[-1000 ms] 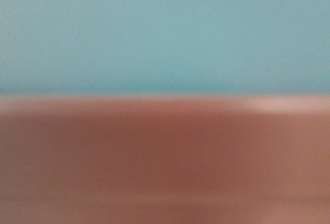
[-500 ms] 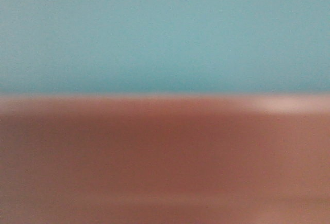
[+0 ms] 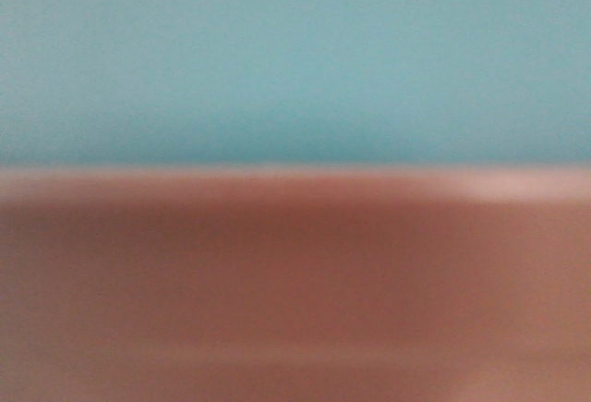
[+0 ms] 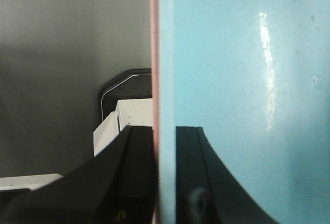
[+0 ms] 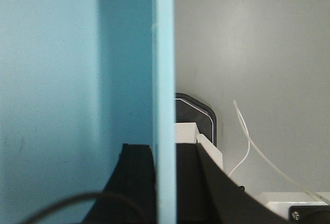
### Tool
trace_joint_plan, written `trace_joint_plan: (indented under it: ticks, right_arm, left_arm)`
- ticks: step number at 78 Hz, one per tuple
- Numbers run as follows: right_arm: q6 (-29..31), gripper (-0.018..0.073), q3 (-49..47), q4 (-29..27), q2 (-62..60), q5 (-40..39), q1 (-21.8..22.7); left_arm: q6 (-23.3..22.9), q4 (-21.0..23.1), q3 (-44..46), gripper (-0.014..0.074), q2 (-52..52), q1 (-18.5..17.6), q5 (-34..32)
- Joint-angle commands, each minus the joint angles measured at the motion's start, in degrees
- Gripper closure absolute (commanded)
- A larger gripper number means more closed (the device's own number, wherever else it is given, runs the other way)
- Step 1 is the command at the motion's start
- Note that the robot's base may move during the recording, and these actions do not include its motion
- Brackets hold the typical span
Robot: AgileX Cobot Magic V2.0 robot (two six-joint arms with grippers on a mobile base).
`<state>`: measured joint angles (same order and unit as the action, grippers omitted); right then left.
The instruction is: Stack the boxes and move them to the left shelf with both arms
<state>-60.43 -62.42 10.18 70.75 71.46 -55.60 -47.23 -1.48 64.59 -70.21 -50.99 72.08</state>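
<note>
We see the left gripper (image 4: 159,131) clamped over an upright box wall. Its outer finger (image 4: 124,177) lies against the thin edge of the pink box (image 4: 153,54), and its inner finger bears on the inside face of the blue box (image 4: 242,80). Both walls sit together in the narrow gap between the fingers, touching them on either side. This places the blue box nested inside the pink box on this side.

The right gripper (image 5: 164,149) is closed in the same way over the opposite wall. One black finger (image 5: 136,183) stands inside the blue box (image 5: 62,80) and the other outside it. Only the blue rim shows between them; we cannot tell whether the pink wall is also caught here.

In the front-facing view the boxes fill the whole picture, heavily out of focus. The blue box (image 3: 295,51) forms the upper band and the pink box (image 3: 295,282) the lower band, meeting along a level line.

Outside each wall we see a plain grey background and a dark rounded part with a pale outline (image 4: 126,87). A thin white cable (image 5: 247,141) curves up beside the right gripper.
</note>
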Motion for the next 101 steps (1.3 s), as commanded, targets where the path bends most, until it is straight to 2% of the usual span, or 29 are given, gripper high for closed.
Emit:
trace_joint_plan:
  ticks: [1, 101]
  right_arm:
    - [0.1, 0.0506, -1.7, 2.9, -1.7, 2.2, 0.0]
    - [0.1, 0.0506, -1.7, 2.9, -1.7, 2.2, 0.0]
  left_arm:
    - [0.3, 0.2, 1.9, 0.0599, 2.0, -0.4, 3.3]
    - [0.3, 0.2, 1.9, 0.0599, 2.0, -0.4, 3.3]
